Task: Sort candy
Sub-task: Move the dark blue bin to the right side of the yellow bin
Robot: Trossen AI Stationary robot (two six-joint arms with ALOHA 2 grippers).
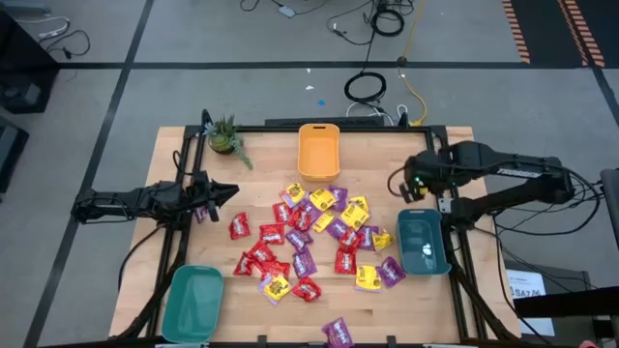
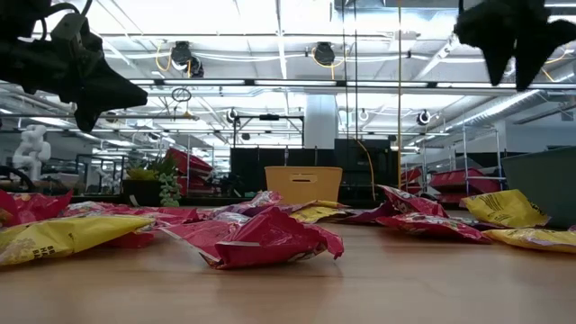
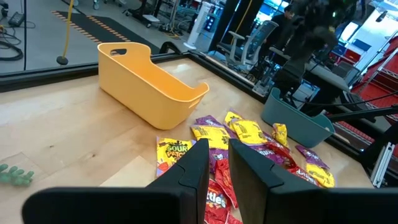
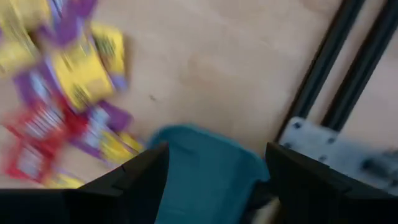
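Note:
Several red, purple and yellow candy packets [image 1: 309, 232] lie in a loose pile on the middle of the wooden table; they also show in the low view [image 2: 270, 238] and the left wrist view [image 3: 249, 134]. My left gripper [image 1: 230, 192] hovers above the table left of the pile, pointing at it; its fingers [image 3: 219, 163] stand a narrow gap apart and hold nothing. My right gripper [image 1: 398, 184] is raised right of the pile, wide open and empty [image 4: 217, 180], above the far end of a teal bin [image 4: 205, 174].
An orange bin [image 1: 318, 152] stands at the far middle, one teal bin [image 1: 423, 242] at the right and another [image 1: 193, 302] at the near left. A small plant [image 1: 227, 135] stands far left. Single purple packets lie under the left arm [image 1: 201, 212] and at the near edge [image 1: 338, 333].

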